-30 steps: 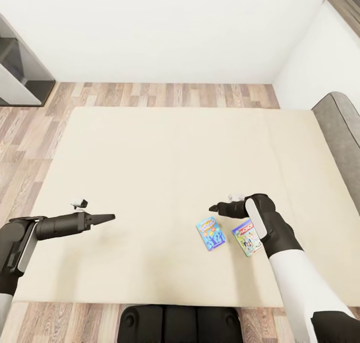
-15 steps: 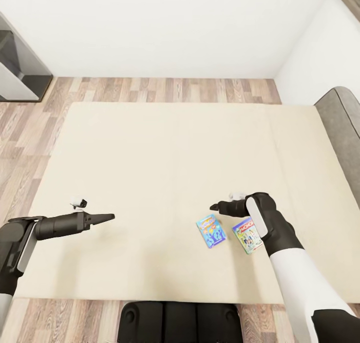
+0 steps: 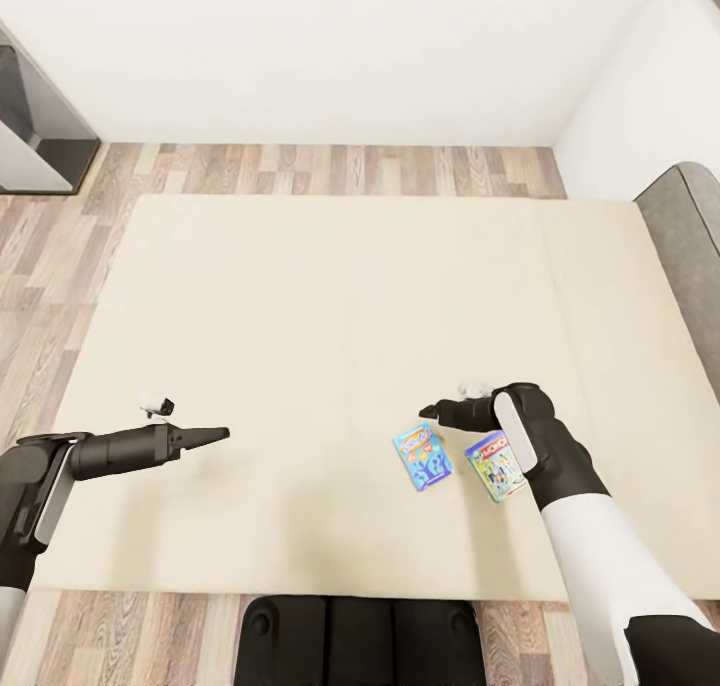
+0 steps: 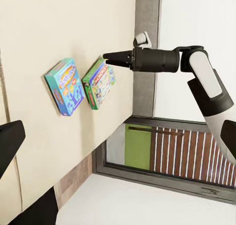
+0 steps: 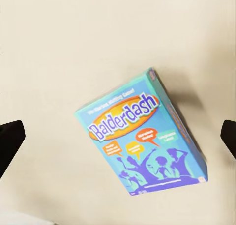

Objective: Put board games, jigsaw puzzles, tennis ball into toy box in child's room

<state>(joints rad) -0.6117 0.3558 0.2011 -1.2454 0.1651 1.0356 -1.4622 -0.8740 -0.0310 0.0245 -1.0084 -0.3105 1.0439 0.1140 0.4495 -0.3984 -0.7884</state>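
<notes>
Games: two board games on the bed (image 3: pixel 300 316), side by side, just apart. Blue game (image 3: pixel 421 457) lies just below and slightly inboard of the right hand (image 3: pixel 428 411), flat, face up; long axis roughly crosswise to that hand's reach (judged from the wrist view). White-and-green game (image 3: pixel 494 465) sits beside it, partly under the right forearm. Right hand: released, fingers spread, hovering above the blue box, grasping nothing. Left hand (image 3: pixel 222 432): well apart from both; open and empty. Nearer arm: right.
</notes>
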